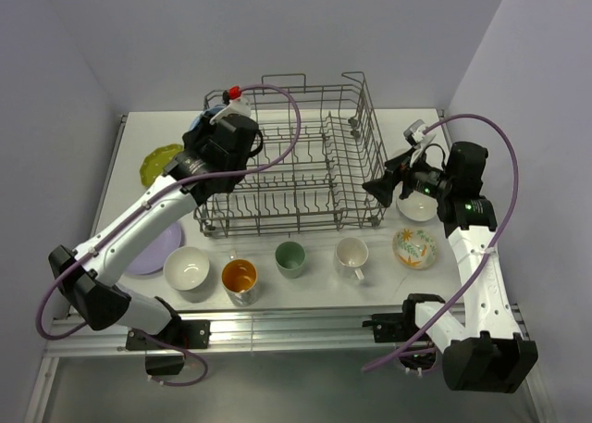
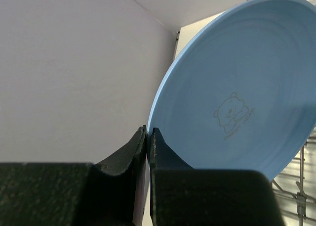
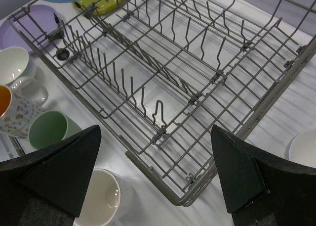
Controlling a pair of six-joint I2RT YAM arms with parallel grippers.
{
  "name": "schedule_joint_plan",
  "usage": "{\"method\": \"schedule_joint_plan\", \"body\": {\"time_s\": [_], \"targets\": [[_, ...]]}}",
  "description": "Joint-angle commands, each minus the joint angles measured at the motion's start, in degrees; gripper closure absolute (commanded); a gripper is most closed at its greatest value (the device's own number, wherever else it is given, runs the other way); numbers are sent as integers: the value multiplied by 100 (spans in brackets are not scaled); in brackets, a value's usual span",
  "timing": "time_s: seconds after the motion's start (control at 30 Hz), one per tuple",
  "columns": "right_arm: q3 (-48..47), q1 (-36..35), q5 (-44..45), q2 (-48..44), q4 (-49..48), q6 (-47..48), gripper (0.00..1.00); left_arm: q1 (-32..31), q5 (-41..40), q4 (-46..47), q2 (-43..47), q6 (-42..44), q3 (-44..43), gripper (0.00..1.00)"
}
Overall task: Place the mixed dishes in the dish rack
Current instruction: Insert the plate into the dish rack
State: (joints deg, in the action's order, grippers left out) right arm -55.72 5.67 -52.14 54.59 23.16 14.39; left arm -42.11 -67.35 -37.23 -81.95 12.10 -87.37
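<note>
Dish rack (image 1: pixel 296 178) sits mid-table. Left gripper (image 2: pixel 148 134) has its jaws pinched narrow on the rim of the blue plate (image 2: pixel 237 87), at the rack's far-left corner. Right gripper (image 3: pixel 156 132) has its jaws wide and holds nothing, just beside the rack's right end. Lavender plate (image 1: pixel 153 247) and yellow-green plate (image 1: pixel 159 162) lie left of the rack. In front, in a row: white bowl (image 1: pixel 187 267), orange-inside cup (image 1: pixel 239 278), pale green cup (image 1: pixel 289 258), white mug, floral bowl.

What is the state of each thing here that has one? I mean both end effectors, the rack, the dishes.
left end effector: shut on the blue plate's rim.
blue plate: gripped at its rim, lifted.
right end effector: open, holding nothing.
dish rack: no dish inside.
orange-inside cup: upright, mouth up.
pale green cup: upright, mouth up.
white mug: upright, mouth up.
</note>
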Motion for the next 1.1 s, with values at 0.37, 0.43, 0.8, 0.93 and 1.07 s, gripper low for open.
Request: {"method": "schedule_joint_plan", "body": {"time_s": [0.37, 0.43, 0.8, 0.93, 1.07], "targets": [[-17, 66, -121, 34, -145, -24, 0, -131, -454, -1550, -594, -1429, -386, 100], [-26, 66, -112, 17, -136, -7, 0, -131, -577, -1603, -585, -1456, -421, 100], [-35, 66, -156, -53, -118, -15, 0, -298, -973, -1665, -480, -1289, -501, 100], [-44, 66, -156, -88, -110, -15, 0, -316, -1122, -1463, -515, -1019, -245, 100], [-53, 57, -174, -106, -101, -15, 0, -316, -1289, -1287, -646, -867, -245, 100]]}}
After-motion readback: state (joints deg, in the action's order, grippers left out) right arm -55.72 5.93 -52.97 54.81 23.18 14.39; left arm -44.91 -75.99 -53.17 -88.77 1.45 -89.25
